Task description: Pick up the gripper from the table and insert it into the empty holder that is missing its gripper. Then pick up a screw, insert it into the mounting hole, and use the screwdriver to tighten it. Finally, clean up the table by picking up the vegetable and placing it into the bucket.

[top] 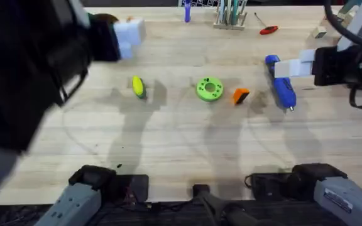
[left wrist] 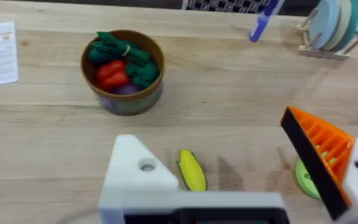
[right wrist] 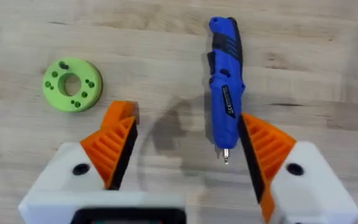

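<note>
Overhead, nearest row on the wooden table (top: pixel 181 157): yellow toy corn (top: pixel 138 86) at left, green disc with holes (top: pixel 209 88) at centre, loose orange ribbed gripper finger (top: pixel 241 96) just right of the disc, apart from it. Blue electric screwdriver (top: pixel 281 85) lies flat further right, metal tip pointing toward the arm bases.

Right pincer (right wrist: pixel 185 155): both orange ribbed pads mounted, set wide apart, holding nothing. It hangs over the table with the screwdriver's tip end beside the inner edge of one pad; cannot tell whether they touch. The loose orange finger sits just behind the other pad.

Left pincer (left wrist: pixel 241 180): raised above the table, wide, holding nothing. One side carries an orange pad (left wrist: pixel 319 152); the other is the bare white holder (left wrist: pixel 135 171) with a small dark hole. The corn lies on the table below, between the two sides.

Farther off: bucket (left wrist: pixel 123 99), brown rim, upright, holding red and green toy vegetables. Far edge: small rack (top: pixel 230 16), red-handled tool (top: pixel 268 29).
</note>
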Available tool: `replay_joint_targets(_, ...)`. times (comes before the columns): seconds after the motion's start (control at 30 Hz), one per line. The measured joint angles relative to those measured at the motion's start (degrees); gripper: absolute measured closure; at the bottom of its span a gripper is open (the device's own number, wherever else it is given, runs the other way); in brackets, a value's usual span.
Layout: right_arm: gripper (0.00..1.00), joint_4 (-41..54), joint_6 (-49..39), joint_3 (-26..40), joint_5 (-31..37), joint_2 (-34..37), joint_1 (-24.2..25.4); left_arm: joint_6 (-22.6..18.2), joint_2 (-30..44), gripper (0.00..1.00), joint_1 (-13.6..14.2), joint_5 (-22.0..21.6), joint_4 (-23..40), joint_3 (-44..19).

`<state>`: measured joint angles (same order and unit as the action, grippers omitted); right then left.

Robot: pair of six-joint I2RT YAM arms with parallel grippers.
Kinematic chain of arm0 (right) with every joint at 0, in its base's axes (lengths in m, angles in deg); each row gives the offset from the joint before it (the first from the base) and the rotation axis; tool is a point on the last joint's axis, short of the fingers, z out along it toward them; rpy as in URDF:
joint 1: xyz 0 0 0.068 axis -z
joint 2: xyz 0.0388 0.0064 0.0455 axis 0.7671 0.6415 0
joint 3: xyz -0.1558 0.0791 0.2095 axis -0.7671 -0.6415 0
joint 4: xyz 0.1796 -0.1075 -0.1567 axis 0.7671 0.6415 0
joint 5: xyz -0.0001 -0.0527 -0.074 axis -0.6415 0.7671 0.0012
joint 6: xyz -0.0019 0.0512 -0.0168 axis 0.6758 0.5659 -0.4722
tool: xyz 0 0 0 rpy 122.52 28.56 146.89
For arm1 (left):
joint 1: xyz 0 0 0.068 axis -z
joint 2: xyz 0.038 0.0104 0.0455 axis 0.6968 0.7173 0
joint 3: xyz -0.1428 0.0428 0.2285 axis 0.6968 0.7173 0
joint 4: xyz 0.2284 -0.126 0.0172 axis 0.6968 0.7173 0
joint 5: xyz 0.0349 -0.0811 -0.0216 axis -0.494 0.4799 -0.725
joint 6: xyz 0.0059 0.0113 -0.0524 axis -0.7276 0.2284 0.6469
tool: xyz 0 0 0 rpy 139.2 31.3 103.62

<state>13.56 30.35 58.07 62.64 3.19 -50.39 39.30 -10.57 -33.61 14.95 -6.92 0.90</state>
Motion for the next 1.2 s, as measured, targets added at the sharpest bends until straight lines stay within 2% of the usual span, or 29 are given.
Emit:
replay_joint_targets(0.17,0.01,0.0,0.0,0.0,0.0,0.0,0.0,-0.21,-12.95,0.014,-2.22,4.24,-8.94,13.72)
replay_joint_targets(0.27,0.01,-0.02,0.0,0.0,0.0,0.0,0.0,-0.23,-20.94,0.013,-4.21,6.68,-12.08,20.2)
replay_joint_targets(0.53,0.01,0.0,0.0,0.0,0.0,0.0,0.0,-0.57,-35.05,0.014,-10.51,16.29,-19.06,33.61)
replay_joint_targets(0.8,0.01,0.0,0.0,0.0,0.0,0.0,0.0,-3.9,-46.01,0.014,-10.98,27.84,-26.52,46.3)
replay_joint_targets(0.9,0.011,0.0,0.0,0.0,0.0,0.0,0.0,-4.3,-48.29,0.015,-10.98,31.41,-25.16,48.85)
replay_joint_targets(1.03,0.01,0.0,0.0,0.0,0.0,0.0,0.0,-4.71,-48.86,0.014,-11.03,36.3,-25.5,48.86)
replay_joint_targets(1.2,0.01,-0.01,0.0,0.0,0.0,0.0,0.0,-4.95,-48.96,0.015,-11.03,45.77,-23.14,48.79)
